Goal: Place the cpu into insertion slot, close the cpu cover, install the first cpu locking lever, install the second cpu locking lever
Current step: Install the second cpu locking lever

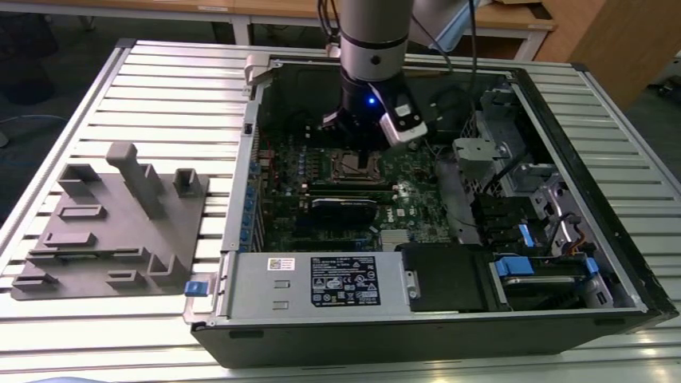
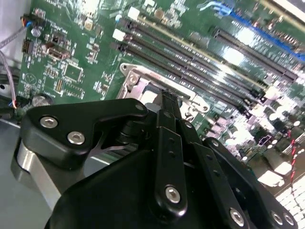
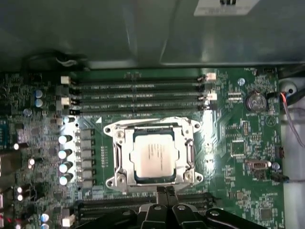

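The open black computer case (image 1: 553,263) lies on its side on a table of pale metal slats (image 1: 159,88). A grey plastic fixture block with several upright posts (image 1: 112,223) rests on the slats toward the exterior view's left, right beside the case. Inside the case is the green motherboard (image 3: 238,143).

The black gripper of the arm (image 1: 368,163) hangs low over the board, just beside the socket area. In the first wrist view the fingertips (image 3: 165,192) are pressed together and nothing is between them; they stand at the edge of the socket, next to a long black slot. In the second wrist view the two black fingers (image 2: 167,102) are also joined, and their tip is at the shiny rim of the socket.

The small flat square cpu with a dull silver-grey top (image 3: 155,156) sits flat in the insertion slot (image 3: 116,179), a square socket with a shiny metal rim. The cpu cover (image 3: 187,153), a thin silver metal frame with a cut-out middle, lies down around the chip, and the top of the chip shows through its opening. Four long black memory slots (image 3: 136,95) run parallel beside the socket. It cannot be told if the locking levers are fastened.
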Robot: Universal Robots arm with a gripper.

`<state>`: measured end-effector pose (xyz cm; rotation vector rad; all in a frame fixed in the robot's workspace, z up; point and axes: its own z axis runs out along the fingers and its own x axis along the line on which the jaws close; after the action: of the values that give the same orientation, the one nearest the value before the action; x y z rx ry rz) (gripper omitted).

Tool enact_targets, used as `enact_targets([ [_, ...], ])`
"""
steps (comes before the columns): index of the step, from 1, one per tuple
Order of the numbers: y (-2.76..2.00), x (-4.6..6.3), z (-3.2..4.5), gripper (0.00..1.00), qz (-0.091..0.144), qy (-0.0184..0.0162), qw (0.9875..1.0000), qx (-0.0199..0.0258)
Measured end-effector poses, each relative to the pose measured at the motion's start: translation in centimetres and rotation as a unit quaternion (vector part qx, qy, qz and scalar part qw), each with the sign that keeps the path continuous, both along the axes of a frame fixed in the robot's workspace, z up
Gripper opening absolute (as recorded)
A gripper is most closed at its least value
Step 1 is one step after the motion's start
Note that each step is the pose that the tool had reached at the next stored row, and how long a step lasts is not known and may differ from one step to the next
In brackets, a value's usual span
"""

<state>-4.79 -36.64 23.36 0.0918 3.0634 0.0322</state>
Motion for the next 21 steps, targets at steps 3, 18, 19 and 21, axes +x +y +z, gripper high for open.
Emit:
enact_targets([
  [3, -0.41, 0.0, -0.02, 0.11, 0.0, 0.0, 1.0, 0.0],
  [18, -0.98, -1.0, -0.64, 0.11, 0.0, 0.0, 1.0, 0.0],
  [19, -0.99, -1.1, -0.74, 0.11, 0.0, -0.0001, 1.0, 0.0001],
  [21, -1.02, -1.2, -0.97, 0.11, 0.0, 0.0, 1.0, 0.0],
])
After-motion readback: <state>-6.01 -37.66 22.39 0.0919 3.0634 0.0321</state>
